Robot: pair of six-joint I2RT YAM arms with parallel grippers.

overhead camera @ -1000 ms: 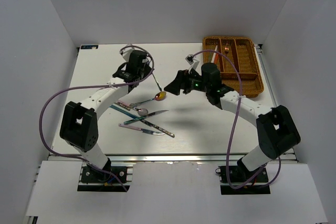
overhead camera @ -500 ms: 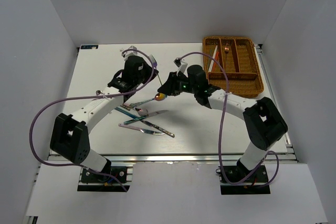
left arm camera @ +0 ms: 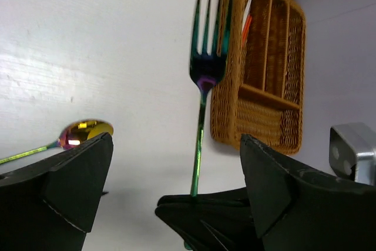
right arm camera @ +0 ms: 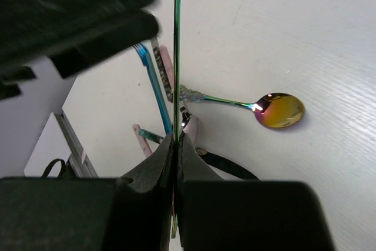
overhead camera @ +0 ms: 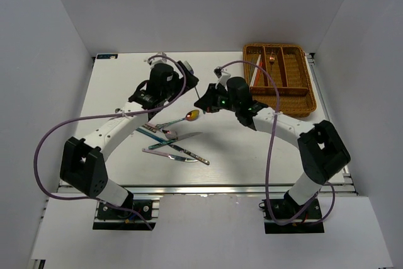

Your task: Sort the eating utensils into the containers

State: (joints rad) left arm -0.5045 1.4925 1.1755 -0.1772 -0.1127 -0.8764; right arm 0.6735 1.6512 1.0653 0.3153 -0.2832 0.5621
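Two wrist views alone reveal right gripper [right arm camera: 175, 139] pinching fork [left arm camera: 202, 80], left gripper [left arm camera: 176, 139] spread

The left arm [overhead camera: 116, 127] and right arm [overhead camera: 286, 123] are built of white tube links joined by boxy black joint housings [overhead camera: 85, 167]. A purple cable [overhead camera: 38, 155] loops alongside each arm. 1 green light [overhead camera: 221, 101] glows on the right wrist. The left gripper [left arm camera: 176, 139] has 2 matte black, wedge-shaped fingers [left arm camera: 76, 174].

Iridescent fork [left arm camera: 204, 77] aloft, tines seemingly toward back wall
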